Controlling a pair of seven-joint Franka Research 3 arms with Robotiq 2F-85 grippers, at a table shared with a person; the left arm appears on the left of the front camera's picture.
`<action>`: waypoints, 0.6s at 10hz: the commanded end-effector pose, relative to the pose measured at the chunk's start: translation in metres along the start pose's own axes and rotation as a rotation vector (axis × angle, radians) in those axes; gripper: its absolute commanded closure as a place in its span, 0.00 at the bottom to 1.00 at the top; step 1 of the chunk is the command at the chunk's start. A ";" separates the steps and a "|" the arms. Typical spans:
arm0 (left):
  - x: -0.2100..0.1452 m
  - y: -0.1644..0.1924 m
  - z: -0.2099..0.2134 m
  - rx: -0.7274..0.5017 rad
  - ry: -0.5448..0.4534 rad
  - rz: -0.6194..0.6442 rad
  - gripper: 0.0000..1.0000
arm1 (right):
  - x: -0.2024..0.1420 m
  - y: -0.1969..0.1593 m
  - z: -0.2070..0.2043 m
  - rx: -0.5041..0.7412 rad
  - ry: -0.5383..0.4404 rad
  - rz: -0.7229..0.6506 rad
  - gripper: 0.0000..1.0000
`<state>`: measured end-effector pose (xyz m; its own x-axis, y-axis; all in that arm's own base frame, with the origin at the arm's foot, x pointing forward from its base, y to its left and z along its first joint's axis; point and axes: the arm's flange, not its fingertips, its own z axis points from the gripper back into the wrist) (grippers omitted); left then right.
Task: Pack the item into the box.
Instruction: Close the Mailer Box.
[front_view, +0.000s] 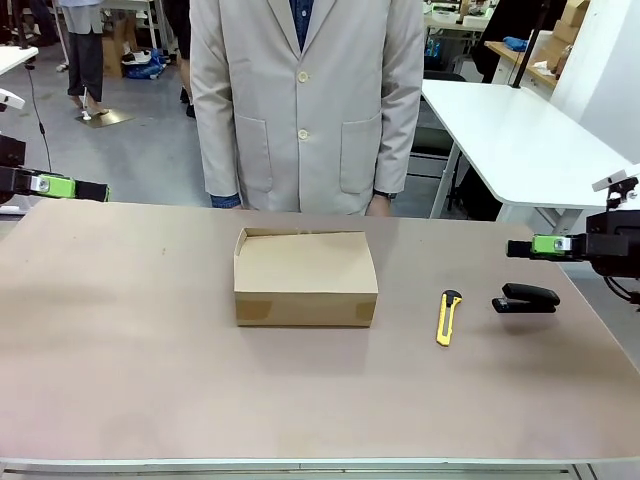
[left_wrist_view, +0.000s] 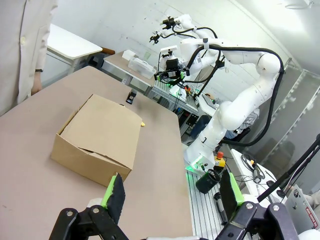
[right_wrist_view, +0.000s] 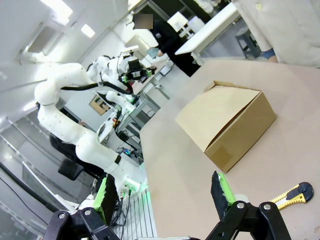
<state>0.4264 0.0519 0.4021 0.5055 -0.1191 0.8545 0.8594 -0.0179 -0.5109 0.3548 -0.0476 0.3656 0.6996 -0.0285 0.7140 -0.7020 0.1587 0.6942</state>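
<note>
The box (front_view: 305, 277) sits mid-table (front_view: 120, 350), its lid down; from the front its near wall and flat top show. The left wrist view shows the box (left_wrist_view: 97, 137) from its left end, where the lid edge sags a little over a dark gap, so it is not fully flat. The right wrist view shows the far left corner of the box (right_wrist_view: 227, 122) lifted slightly. The pouch cannot be seen; whether it lies inside the box cannot be told.

Right of the box lie a yellow knife (front_view: 448, 317) and, further right, a black stapler (front_view: 526, 298). A person (front_view: 305, 100) in a beige coat stands at the far side.

The left gripper (left_wrist_view: 172, 192) hangs at the left table edge, jaws wide and empty. The right gripper (right_wrist_view: 162, 192) hangs at the right edge, jaws also wide, empty.
</note>
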 end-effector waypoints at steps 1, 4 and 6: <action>-0.002 -0.004 -0.001 0.004 0.011 -0.019 0.00 | 0.001 0.001 -0.001 0.003 -0.005 0.006 0.00; -0.002 -0.004 -0.001 0.004 0.011 -0.019 0.00 | 0.001 0.001 -0.001 0.003 -0.005 0.006 0.00; -0.002 -0.004 -0.001 0.004 0.011 -0.019 0.00 | 0.001 0.001 -0.001 0.003 -0.005 0.006 0.00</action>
<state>0.4264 0.0519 0.4021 0.5056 -0.1191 0.8545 0.8594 -0.0179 -0.5109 0.3548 -0.0476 0.3656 0.6996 -0.0284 0.7140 -0.7020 0.1587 0.6942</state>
